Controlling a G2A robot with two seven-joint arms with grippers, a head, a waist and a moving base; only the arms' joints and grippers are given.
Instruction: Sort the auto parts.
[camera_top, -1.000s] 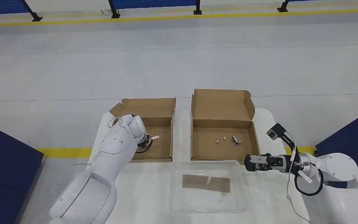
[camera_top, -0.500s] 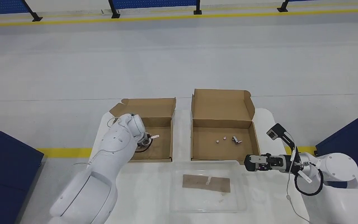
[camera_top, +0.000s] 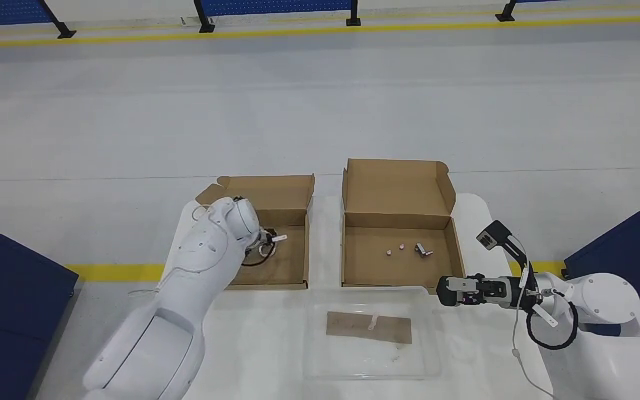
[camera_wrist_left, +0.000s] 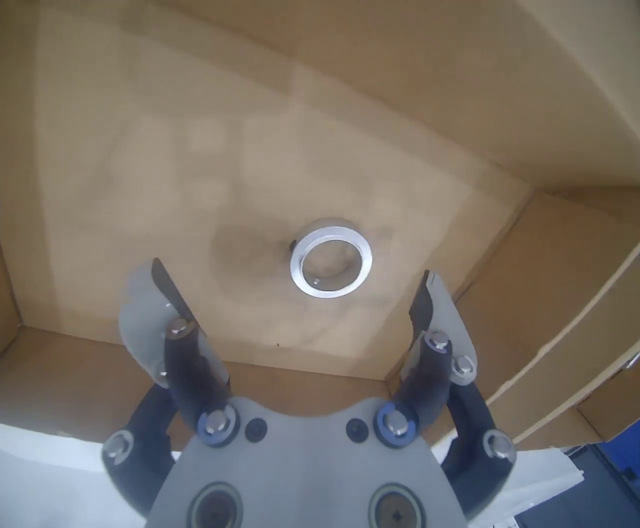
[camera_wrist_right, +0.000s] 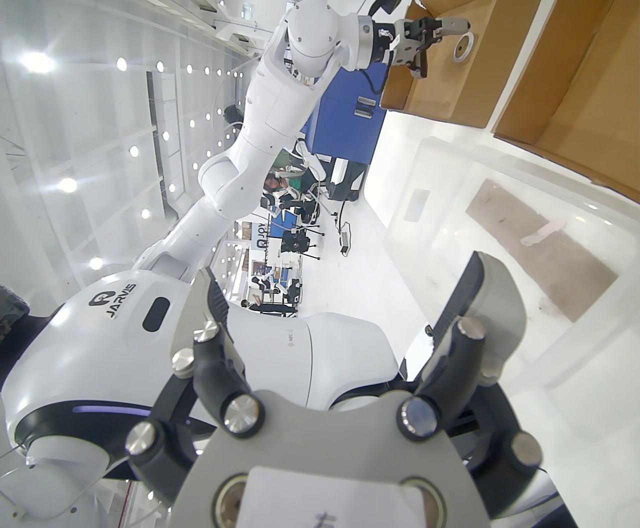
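My left gripper hangs over the left box, jaws wide apart and empty. The metal ring lies flat on that box's floor, which I judge to be its sorted place. My right gripper sits at the clear tray's right edge, jaws apart and out of the way.

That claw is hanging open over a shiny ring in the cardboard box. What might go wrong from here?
1. The metal ring lies flat and off-centre under the open left gripper, so a closing grip might push it aside instead of catching it.
2. The cardboard box wall stands close beside one finger; a sideways move might snag it.
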